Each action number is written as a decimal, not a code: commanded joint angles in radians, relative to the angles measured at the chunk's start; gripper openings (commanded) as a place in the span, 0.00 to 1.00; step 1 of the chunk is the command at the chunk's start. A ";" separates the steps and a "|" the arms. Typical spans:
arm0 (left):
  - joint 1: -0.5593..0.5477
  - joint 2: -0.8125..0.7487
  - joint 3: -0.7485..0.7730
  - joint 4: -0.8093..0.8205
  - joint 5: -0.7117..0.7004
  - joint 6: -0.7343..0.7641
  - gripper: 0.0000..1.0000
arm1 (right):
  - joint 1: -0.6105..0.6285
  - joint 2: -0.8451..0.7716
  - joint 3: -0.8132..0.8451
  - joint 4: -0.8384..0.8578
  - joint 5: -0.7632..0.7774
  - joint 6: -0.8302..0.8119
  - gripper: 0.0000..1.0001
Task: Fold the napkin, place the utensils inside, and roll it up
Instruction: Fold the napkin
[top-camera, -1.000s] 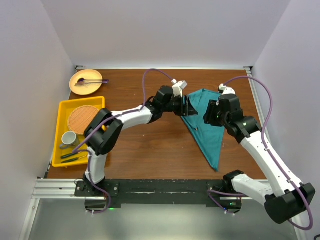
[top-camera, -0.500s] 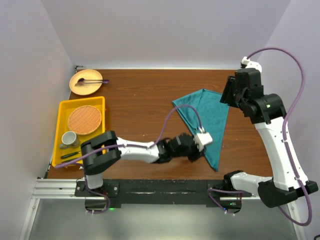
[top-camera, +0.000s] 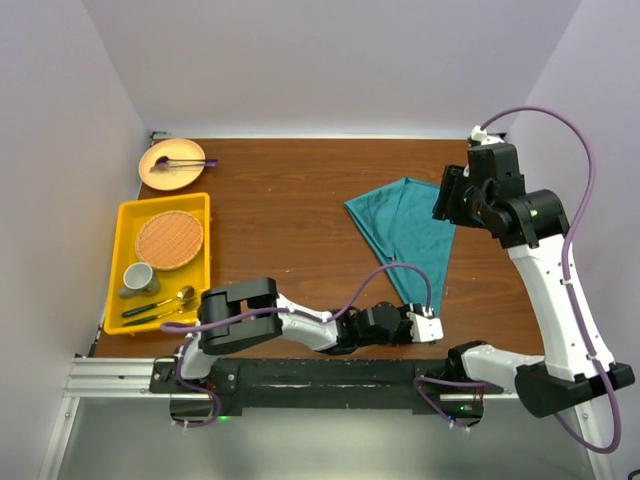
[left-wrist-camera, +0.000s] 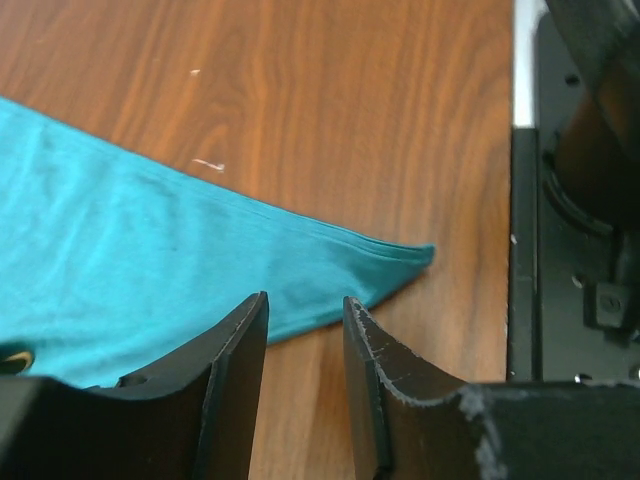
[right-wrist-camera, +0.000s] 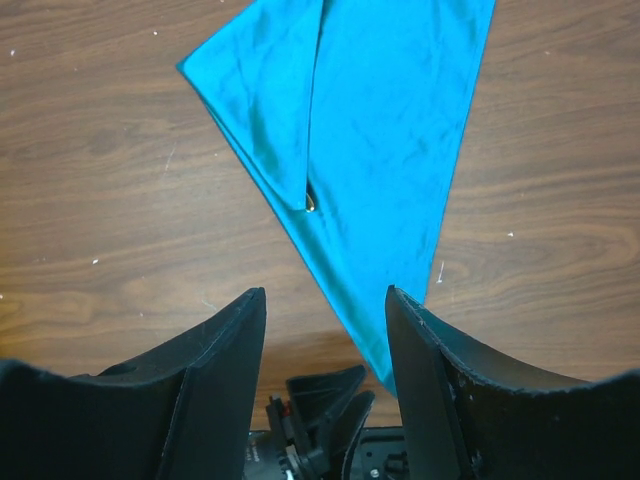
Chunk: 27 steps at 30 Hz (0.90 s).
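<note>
The teal napkin (top-camera: 405, 230) lies folded into a long triangle right of the table's middle, one flap laid over its left side. A small gold utensil tip (right-wrist-camera: 309, 203) peeks from under that flap; the rest is hidden. My left gripper (top-camera: 428, 322) is low at the near table edge, just short of the napkin's near tip (left-wrist-camera: 400, 262). Its jaws (left-wrist-camera: 305, 300) stand narrowly apart and hold nothing. My right gripper (top-camera: 447, 197) hangs high over the napkin's far right side. In its wrist view (right-wrist-camera: 325, 292) it is about half open and empty.
A yellow tray (top-camera: 125, 215) at the left holds a woven mat (top-camera: 168, 238), a cup (top-camera: 137, 277) and some cutlery (top-camera: 160, 303). A tan plate (top-camera: 172, 160) with a purple-ended utensil sits at the far left. The black mounting rail (left-wrist-camera: 570, 250) runs beside the left gripper.
My left arm swung from over the napkin's far side down to the near table edge by the napkin's tip. My right arm rose higher over the napkin and now hangs above it.
</note>
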 joint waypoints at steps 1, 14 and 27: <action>-0.011 0.020 0.033 0.095 0.057 0.094 0.42 | -0.001 -0.044 0.025 -0.021 -0.016 -0.031 0.56; -0.020 0.112 0.118 -0.002 0.190 0.119 0.49 | -0.003 -0.067 0.007 -0.004 -0.042 -0.039 0.56; -0.029 0.180 0.150 -0.003 0.154 0.129 0.40 | -0.001 -0.074 -0.001 -0.004 -0.059 -0.039 0.56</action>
